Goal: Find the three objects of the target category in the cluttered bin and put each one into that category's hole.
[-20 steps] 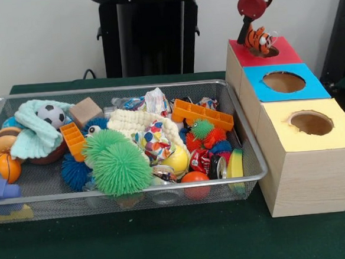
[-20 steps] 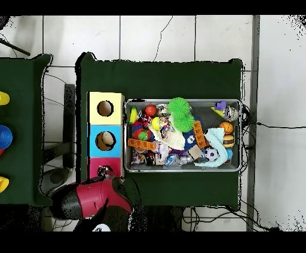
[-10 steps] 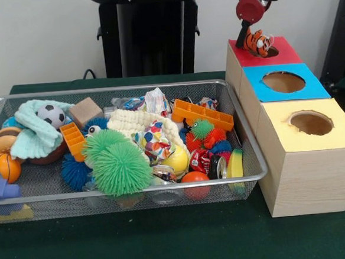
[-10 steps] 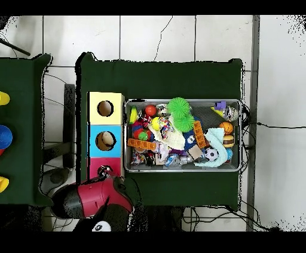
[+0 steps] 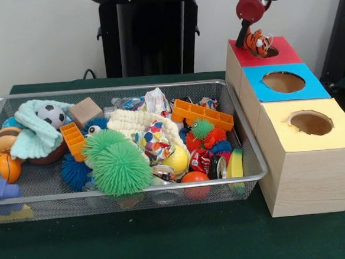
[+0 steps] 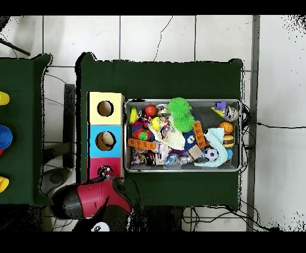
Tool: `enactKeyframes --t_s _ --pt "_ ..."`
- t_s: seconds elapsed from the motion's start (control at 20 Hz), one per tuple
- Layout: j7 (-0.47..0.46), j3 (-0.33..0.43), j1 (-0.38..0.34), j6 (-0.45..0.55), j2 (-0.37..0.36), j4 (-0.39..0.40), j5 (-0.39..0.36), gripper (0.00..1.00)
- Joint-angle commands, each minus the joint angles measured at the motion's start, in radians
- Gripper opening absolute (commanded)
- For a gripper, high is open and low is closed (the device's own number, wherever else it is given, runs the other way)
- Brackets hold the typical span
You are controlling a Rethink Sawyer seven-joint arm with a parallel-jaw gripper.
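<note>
Front view: gripper above the red-topped box, clenched on a striped tiger toy, toy hanging at the fingertips directly over the red box's hole and partly covering it. Just beside the gripper, toward the viewer: blue-topped box, hole uncovered; beyond that, yellow-topped box, hole uncovered. Well apart from the gripper, to the picture's left: wire mesh bin with green spiky ball, orange block, soccer ball, mint cloth and other clutter. Overhead view: red arm over the red box's end of the box row, gripper and toy mostly hidden beneath the arm; bin apart from the arm, past the boxes.
</note>
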Motion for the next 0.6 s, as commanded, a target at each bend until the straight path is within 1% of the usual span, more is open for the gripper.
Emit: enactKeyframes --t_s 0.05,0.3,0.5,0.55,0.6 --pt "0.315 0.011 -0.002 -0.04 0.084 -0.012 0.038 0.0" --pt "0.31 0.011 -0.004 -0.051 0.084 -0.003 0.045 0.0" --pt "0.302 0.037 -0.027 -0.081 0.066 0.017 0.07 0.0" --pt "0.296 0.029 -0.021 -0.076 0.068 0.013 0.065 1.0" --pt "0.293 0.025 -0.016 -0.062 0.074 0.006 0.061 1.0"
